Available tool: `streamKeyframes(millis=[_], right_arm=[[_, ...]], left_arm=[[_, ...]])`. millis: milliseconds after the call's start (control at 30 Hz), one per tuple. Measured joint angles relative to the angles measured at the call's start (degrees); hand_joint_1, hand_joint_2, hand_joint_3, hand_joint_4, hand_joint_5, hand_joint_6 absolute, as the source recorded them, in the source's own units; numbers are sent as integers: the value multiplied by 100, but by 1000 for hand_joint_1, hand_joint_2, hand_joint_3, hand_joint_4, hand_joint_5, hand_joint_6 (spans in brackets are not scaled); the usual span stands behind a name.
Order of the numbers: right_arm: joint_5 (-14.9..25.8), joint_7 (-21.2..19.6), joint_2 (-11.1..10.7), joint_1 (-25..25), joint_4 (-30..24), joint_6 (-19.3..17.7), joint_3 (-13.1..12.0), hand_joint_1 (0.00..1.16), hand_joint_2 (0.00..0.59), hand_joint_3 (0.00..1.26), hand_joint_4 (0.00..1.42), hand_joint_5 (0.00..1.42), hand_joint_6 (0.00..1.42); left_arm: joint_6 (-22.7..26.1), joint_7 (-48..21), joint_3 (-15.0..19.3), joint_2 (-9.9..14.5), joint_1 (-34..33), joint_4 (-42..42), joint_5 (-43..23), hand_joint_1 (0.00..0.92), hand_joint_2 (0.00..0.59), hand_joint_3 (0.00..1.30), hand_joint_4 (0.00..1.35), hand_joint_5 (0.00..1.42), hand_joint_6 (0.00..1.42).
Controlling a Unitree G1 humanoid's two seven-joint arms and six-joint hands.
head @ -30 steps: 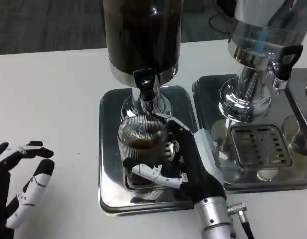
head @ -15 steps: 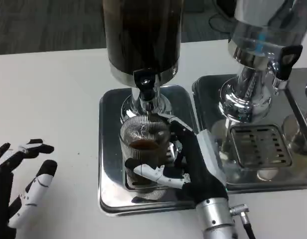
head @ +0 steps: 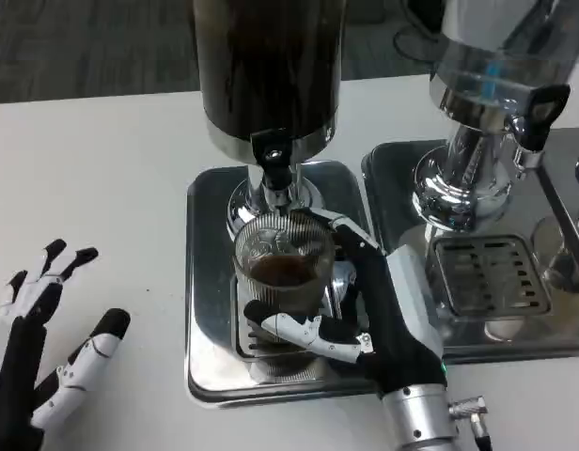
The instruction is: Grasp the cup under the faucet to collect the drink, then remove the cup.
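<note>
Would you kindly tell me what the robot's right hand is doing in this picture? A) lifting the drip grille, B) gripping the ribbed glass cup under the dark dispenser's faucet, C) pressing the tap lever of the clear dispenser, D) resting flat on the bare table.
B: the right hand wraps the cup, which holds dark drink beneath the faucet.

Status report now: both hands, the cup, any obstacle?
Right hand grips the cup. Left hand open, held above the table. Cup under the faucet, dark drink inside. Only the faucet close above.
</note>
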Motion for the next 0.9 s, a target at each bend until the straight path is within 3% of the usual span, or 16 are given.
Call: streamKeyframes(millis=[200, 500, 633, 900], right_arm=[[-18, 107, -154, 359, -424, -14, 35, 1027, 120, 464, 592, 859, 1321], [9, 293, -205, 664, -788, -16, 21, 1025, 120, 471, 602, 869, 1321], [96, 472, -369, 859, -1106, -57, 11, 1025, 120, 474, 604, 869, 1321], [121, 651, -403, 1198, -1657, -127, 16, 1025, 120, 479, 610, 874, 1330]], left_arm=[[347, -53, -70, 166, 17, -131, 302, 0, 131, 70, 0, 1, 0], [756, -267, -264, 257, -7, -260, 458, 0, 128, 3, 0, 0, 0], [903, -368, -311, 340, -23, -371, 527, 0, 117, 0, 0, 0, 0], [1151, -551, -480, 631, -34, -692, 799, 0, 83, 0, 0, 0, 0]])
